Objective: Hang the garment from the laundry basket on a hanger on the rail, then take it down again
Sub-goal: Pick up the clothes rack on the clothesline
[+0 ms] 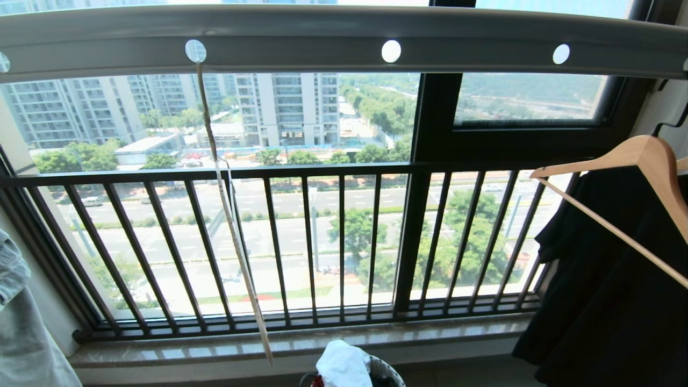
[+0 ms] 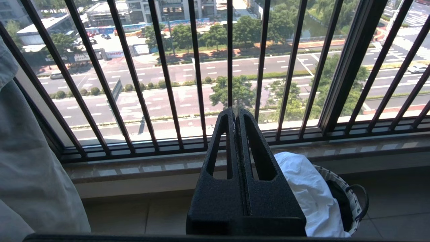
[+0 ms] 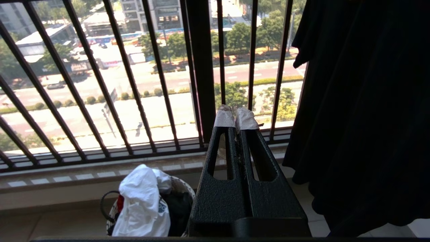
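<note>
The grey rail [image 1: 301, 32] with round holes runs across the top of the head view. A thin cream hanger [image 1: 235, 236] hangs from its left hole, seen edge-on and empty. Below, the white garment [image 1: 343, 365] is heaped in the round laundry basket [image 1: 388, 371] on the floor by the window sill. In the left wrist view my left gripper [image 2: 236, 112] is shut and empty, with the garment [image 2: 310, 191] and basket [image 2: 351, 198] just beside it. My right gripper [image 3: 236, 116], with white-wrapped tips, is shut and empty, the garment [image 3: 141, 201] and basket [image 3: 183, 188] lying on its other side. Neither arm shows in the head view.
A thick wooden hanger [image 1: 642, 156] carries a black garment [image 1: 618, 301] at the right, close to the right gripper. A pale denim garment [image 1: 19, 322] hangs at the left edge. The dark barred balcony railing [image 1: 322, 242] and stone sill [image 1: 215, 344] stand straight ahead.
</note>
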Controlling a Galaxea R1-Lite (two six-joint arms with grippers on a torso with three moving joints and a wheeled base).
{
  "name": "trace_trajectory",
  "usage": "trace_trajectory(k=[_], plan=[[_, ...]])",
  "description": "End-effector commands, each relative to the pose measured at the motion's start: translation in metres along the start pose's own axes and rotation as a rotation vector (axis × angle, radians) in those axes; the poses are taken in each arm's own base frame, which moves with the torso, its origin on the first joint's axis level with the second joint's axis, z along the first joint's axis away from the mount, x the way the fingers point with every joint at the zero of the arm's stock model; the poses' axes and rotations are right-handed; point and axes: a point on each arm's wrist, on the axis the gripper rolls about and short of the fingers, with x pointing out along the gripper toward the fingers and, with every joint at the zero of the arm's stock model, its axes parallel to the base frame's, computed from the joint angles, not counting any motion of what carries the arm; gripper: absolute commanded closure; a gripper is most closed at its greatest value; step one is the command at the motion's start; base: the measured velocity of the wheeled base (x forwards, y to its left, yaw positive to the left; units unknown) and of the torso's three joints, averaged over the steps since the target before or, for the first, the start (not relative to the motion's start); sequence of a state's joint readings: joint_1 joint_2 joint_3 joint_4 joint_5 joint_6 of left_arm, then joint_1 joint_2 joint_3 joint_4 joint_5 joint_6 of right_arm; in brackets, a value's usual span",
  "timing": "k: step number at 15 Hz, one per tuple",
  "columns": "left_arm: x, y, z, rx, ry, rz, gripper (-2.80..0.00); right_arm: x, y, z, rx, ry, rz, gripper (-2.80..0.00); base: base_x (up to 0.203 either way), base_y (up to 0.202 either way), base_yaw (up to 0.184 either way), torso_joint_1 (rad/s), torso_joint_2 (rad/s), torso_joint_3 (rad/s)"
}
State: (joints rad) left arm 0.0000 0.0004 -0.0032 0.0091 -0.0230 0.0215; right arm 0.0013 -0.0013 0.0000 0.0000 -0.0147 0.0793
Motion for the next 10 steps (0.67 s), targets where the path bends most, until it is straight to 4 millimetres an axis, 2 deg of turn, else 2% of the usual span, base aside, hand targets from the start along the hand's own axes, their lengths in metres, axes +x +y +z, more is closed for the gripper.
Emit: trace_trajectory(k=[1, 3, 4, 7, 10], plan=[[0.000, 0.000, 0.000, 0.000, 0.000, 0.002, 0.00, 0.000, 0.000, 0.000, 0.000, 0.003, 0.001, 0.00, 0.000, 0.000, 0.000, 0.000, 0.00, 0.000], [0.000, 0.000, 0.001, 0.011, -0.004, 0.003, 0.00, 0.000, 0.000, 0.000, 0.000, 0.003, 0.000, 0.00, 0.000, 0.000, 0.000, 0.000, 0.00, 0.000], [-0.002, 0.000, 0.009, 0.006, -0.044, 0.002, 0.00, 0.000, 0.000, 0.000, 0.000, 0.003, -0.001, 0.00, 0.000, 0.000, 0.000, 0.000, 0.00, 0.000], [-0.005, 0.000, 0.054, -0.018, -0.095, -0.039, 0.00, 0.000, 0.000, 0.000, 0.000, 0.003, 0.000, 0.00, 0.000, 0.000, 0.000, 0.000, 0.00, 0.000], [0.011, -0.002, 0.113, -0.044, -0.068, -0.203, 0.00, 0.000, 0.000, 0.000, 0.000, 0.003, 0.000, 0.00, 0.000, 0.000, 0.000, 0.000, 0.00, 0.000]])
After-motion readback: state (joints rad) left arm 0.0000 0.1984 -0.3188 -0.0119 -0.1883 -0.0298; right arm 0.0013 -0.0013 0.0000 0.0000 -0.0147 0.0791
